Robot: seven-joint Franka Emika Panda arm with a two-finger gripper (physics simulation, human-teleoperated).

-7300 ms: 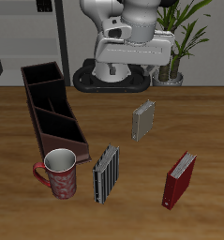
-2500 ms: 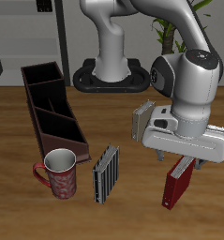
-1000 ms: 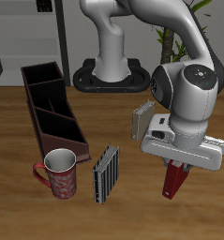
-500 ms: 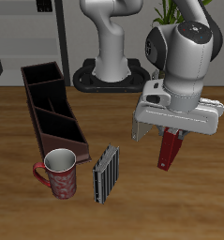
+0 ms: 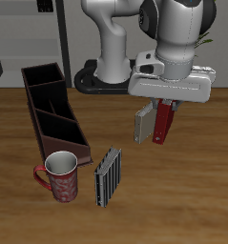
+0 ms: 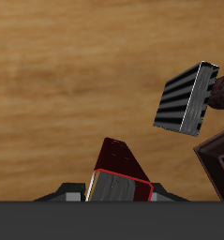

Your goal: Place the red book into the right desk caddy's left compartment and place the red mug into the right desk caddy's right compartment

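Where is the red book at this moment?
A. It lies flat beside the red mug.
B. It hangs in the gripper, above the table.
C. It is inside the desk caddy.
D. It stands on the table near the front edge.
B: the red book hangs from the shut gripper, lifted off the table, apart from the right desk caddy and the red mug.

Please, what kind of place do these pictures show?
Probably a simulated office or study: a wooden table carries a desk caddy, a grey-striped book and a red mug, with a potted plant behind. The gripper holds a red book.

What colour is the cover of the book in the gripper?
Dark red; the red book hangs from the gripper, clearest in the exterior view.
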